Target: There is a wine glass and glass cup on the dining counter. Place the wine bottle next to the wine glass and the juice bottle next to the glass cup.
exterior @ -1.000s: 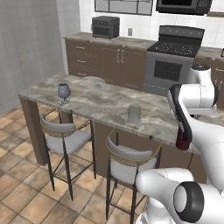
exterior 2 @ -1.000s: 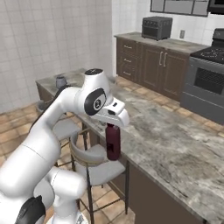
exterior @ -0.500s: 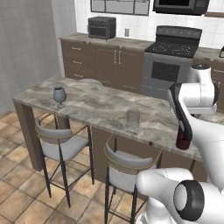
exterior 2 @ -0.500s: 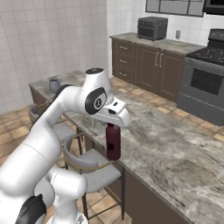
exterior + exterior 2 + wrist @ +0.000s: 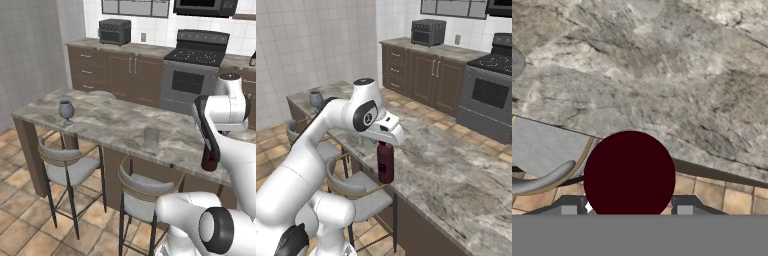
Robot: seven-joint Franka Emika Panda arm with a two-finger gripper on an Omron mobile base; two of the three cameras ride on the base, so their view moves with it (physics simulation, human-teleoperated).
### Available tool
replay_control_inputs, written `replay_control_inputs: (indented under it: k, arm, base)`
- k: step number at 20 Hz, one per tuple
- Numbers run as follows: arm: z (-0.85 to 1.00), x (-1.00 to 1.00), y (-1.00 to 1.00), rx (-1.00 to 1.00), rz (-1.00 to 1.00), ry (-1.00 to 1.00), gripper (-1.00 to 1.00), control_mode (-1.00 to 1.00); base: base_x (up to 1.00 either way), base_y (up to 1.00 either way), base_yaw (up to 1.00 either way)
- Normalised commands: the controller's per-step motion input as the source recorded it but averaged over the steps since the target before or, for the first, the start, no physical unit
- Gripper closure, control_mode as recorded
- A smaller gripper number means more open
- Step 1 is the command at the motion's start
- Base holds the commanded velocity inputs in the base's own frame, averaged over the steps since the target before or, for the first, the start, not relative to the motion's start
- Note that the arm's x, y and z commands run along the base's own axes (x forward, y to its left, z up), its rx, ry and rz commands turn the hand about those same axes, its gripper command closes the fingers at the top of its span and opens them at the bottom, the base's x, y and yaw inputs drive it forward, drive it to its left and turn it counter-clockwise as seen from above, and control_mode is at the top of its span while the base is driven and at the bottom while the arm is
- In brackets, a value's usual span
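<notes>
My gripper (image 5: 385, 145) is shut on the neck of the juice bottle (image 5: 385, 162), a stout dark-red bottle that hangs upright at the front edge of the dining counter (image 5: 456, 170). From the left the juice bottle (image 5: 209, 159) hangs under the gripper (image 5: 208, 147), right of the glass cup (image 5: 150, 136). The wine glass (image 5: 66, 111) stands near the left end of the dining counter (image 5: 110, 125). From the hand, the juice bottle (image 5: 629, 175) is a dark disc over the edge of the dining counter (image 5: 662, 75). The wine glass (image 5: 316, 98) stands far left. The wine bottle is out of view.
Two grey-seated stools (image 5: 67, 165) (image 5: 145, 192) stand under the counter's front. Behind the counter run brown cabinets with a toaster oven (image 5: 114, 31) on top and a black stove (image 5: 197, 70). Tiled floor lies to the left.
The whole picture has shifted slightly in both base views, so the base has moved. The juice bottle stays in the shut gripper at the same spot relative to the arm.
</notes>
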Motion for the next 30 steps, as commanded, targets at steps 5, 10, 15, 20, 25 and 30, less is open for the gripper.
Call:
replay_control_inputs:
  k: [5, 10, 15, 20, 25, 30]
  arm:
    - [0.00, 0.00, 0.00, 0.00, 0.00, 0.00, 1.00, 1.00]
    - [0.00, 0.00, 0.00, 0.00, 0.00, 0.00, 1.00, 1.00]
    - [0.00, 0.07, 0.01, 0.00, 0.00, -0.01, 1.00, -1.00]
    - [0.00, 0.48, 0.21, 0.00, 0.03, -0.09, 1.00, -1.00]
    - [0.00, 0.60, 0.44, 0.00, 0.00, -0.10, 1.00, -1.00]
    - [-0.02, 0.48, 0.32, 0.00, 0.00, -0.06, 1.00, -1.00]
  base:
    - [0.00, 0.00, 0.00]
    - [0.00, 0.00, 0.00]
    - [0.06, 0.01, 0.00]
    - [0.00, 0.00, 0.00]
    - [0.00, 0.00, 0.00]
    - [0.00, 0.00, 0.00]
